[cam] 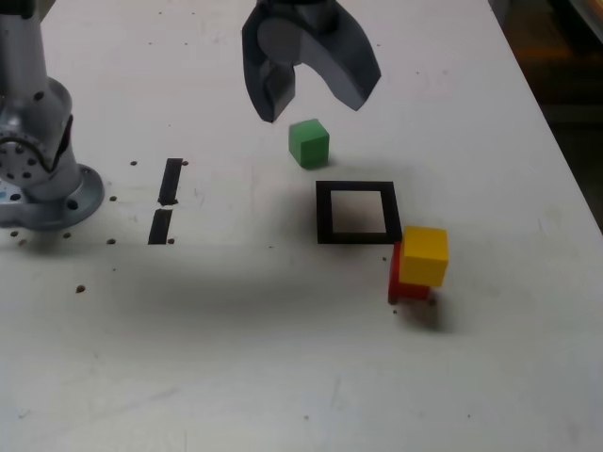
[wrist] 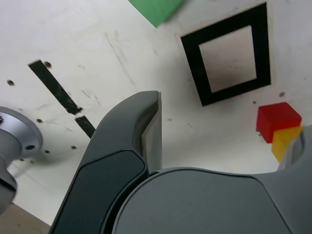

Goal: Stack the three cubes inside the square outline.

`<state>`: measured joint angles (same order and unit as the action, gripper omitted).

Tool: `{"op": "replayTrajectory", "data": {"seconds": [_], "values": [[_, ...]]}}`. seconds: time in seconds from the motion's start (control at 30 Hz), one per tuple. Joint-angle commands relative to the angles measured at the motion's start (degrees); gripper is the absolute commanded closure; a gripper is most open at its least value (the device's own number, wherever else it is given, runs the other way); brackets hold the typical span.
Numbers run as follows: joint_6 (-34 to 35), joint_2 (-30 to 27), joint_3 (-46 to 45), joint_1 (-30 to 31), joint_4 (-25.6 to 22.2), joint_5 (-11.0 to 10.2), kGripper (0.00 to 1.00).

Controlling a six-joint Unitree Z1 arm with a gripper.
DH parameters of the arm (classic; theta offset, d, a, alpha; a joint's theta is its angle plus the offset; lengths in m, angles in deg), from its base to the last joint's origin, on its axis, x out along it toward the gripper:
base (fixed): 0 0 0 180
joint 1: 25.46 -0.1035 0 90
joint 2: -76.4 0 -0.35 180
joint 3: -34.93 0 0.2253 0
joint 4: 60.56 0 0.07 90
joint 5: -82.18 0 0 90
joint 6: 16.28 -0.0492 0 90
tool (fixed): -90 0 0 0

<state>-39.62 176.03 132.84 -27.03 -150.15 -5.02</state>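
The square outline (cam: 355, 213) lies near the middle of the tabletop (cam: 283, 358), with bare tabletop inside it. One cube (cam: 309, 143) rests just behind the outline, toward the far edge and apart from the tape. At the outline's near corner on the exterior view's right, another cube (cam: 424, 255) sits on top of a third cube (cam: 398, 282); the pair stands outside the frame, beside it. Two short tape strips (cam: 166, 201) lie end to end toward the exterior view's left, between the outline and the arm's base (cam: 38, 169). The claw (cam: 311, 99) hangs above the tabletop in front of the lone cube.
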Motion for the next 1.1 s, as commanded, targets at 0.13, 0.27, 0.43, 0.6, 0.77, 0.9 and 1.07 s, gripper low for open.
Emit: {"op": "replayTrajectory", "data": {"seconds": [0.13, 0.27, 0.43, 0.6, 0.77, 0.9, 1.07], "values": [[6.3, -0.1, 2.0, 5.7, -0.3, 0.0, 0.04], [10.2, 0.9, 3.6, 9.2, -0.7, -0.3, 0.04], [14.2, 4.0, 8.1, 13.4, -3.1, -1.1, 0.04], [17.4, 8.9, 15.9, 17.4, -8.0, -2.0, 0.04], [20.1, 13.7, 23.1, 20.2, -11.7, -2.5, 0.04], [21.6, 16.6, 25.9, 21.3, -12.1, -2.3, 0.04], [22.1, 19.4, 27.7, 21.6, -13.0, -2.5, 0.04]]}}
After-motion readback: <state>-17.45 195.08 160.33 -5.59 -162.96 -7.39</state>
